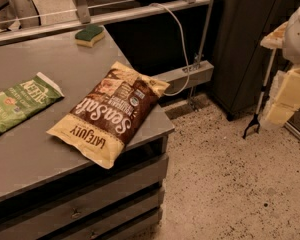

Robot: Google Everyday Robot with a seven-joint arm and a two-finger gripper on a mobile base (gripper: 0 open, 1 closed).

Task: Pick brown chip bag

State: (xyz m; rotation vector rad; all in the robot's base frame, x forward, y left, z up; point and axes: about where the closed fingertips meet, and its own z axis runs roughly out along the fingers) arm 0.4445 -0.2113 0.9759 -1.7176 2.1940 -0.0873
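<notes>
The brown chip bag (110, 115) lies flat on the grey table (35, 154), near its right front corner. It is dark brown with cream-yellow ends and white "Sea Salt" script, and one end sticks out slightly over the table edge. My gripper (286, 98) shows as cream-coloured parts at the right edge of the view. It hangs over the floor, well to the right of the bag, and touches nothing.
A green chip bag (17, 104) lies at the table's left. A green and yellow sponge (89, 35) sits at the back. A white cable (180, 44) runs to a grey box (187, 76). A dark cabinet (245, 44) stands over the speckled floor (230, 184).
</notes>
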